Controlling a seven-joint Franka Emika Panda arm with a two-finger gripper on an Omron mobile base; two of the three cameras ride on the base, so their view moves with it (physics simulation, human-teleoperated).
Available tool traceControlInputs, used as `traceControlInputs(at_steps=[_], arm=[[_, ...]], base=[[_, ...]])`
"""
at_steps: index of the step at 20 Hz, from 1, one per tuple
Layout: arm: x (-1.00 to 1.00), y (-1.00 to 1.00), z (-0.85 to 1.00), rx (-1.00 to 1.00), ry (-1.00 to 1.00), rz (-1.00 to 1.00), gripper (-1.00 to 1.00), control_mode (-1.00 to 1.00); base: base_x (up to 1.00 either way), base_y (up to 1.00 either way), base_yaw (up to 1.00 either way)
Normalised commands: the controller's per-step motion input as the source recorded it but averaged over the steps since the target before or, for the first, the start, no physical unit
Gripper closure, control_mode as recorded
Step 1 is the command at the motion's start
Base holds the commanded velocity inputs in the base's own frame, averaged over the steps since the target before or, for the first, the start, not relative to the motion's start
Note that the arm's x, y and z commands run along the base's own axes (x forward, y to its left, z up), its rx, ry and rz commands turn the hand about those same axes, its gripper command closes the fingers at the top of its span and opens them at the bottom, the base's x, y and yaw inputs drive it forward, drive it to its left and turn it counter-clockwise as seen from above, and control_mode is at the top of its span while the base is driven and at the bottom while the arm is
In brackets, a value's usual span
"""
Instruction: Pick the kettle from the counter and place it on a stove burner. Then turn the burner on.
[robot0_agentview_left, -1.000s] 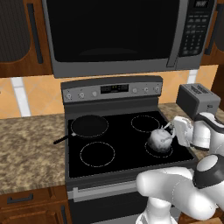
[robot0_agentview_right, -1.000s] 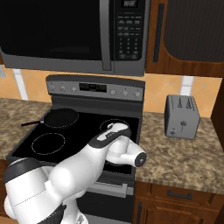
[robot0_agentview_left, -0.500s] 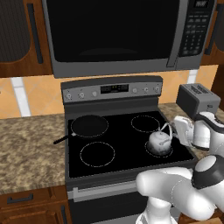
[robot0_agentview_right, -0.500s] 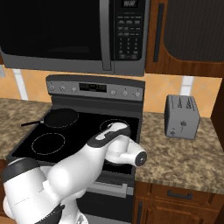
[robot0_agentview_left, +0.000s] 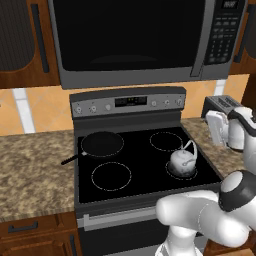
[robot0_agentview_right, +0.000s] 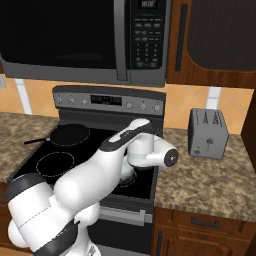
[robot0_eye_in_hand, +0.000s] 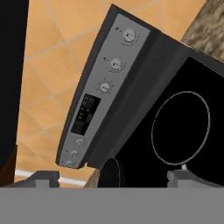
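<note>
At the bottom of the hand view, the gripper (robot0_eye_in_hand: 113, 177) shows two small light grey finger tips (robot0_eye_in_hand: 46, 177) set wide apart, with nothing held between them. Just above the tips, in the right half of that view, a thin white ring is drawn on the shiny black cooktop (robot0_eye_in_hand: 144, 144). This ring is bare. To its left, a grey panel runs from the top middle down to the lower left, with six round knobs (robot0_eye_in_hand: 116, 64) and a small dark display (robot0_eye_in_hand: 84, 114). Behind the panel is an orange tiled wall (robot0_eye_in_hand: 48, 65). In the left base view, the kettle (robot0_agentview_left: 182, 161) sits right of the middle of the frame. It stands upright on the stove burner (robot0_agentview_left: 182, 171) at the front right of the cooktop, and its thin handle arches over it. The white arm rises along the right edge and the lower right, near the kettle but not touching it. A flat black frying pan (robot0_agentview_left: 101, 144) rests on the back left ring, left of the middle. A silver toaster (robot0_agentview_right: 207, 133) stands on the counter (robot0_agentview_right: 210, 172) at the right of the right base view. A big dark microwave (robot0_agentview_left: 135, 35) hangs across the top of the left base view.
</note>
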Motion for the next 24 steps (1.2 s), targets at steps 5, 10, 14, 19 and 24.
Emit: traceControlInputs(at_steps=[5,10,14,19,24], arm=[[0.26,-0.58,0.70,-0.07,-0.08,0.00,-1.00,-1.00],[0.61,-0.41,0.12,-0.29,-0.01,0.00,-1.00,-1.00],[0.75,0.01,-0.62,-0.40,-0.01,0.06,-1.00,-1.00],[0.63,0.10,-0.55,-0.19,-0.10,0.07,-1.00,-1.00],[0.62,0.00,-0.01,0.00,-0.03,0.01,-1.00,-1.00]], base=[[0.00,0.00,0.00],[0.00,0.00,0.00],[0.00,0.00,0.00],[0.00,0.00,0.00],[0.00,0.00,0.00]])
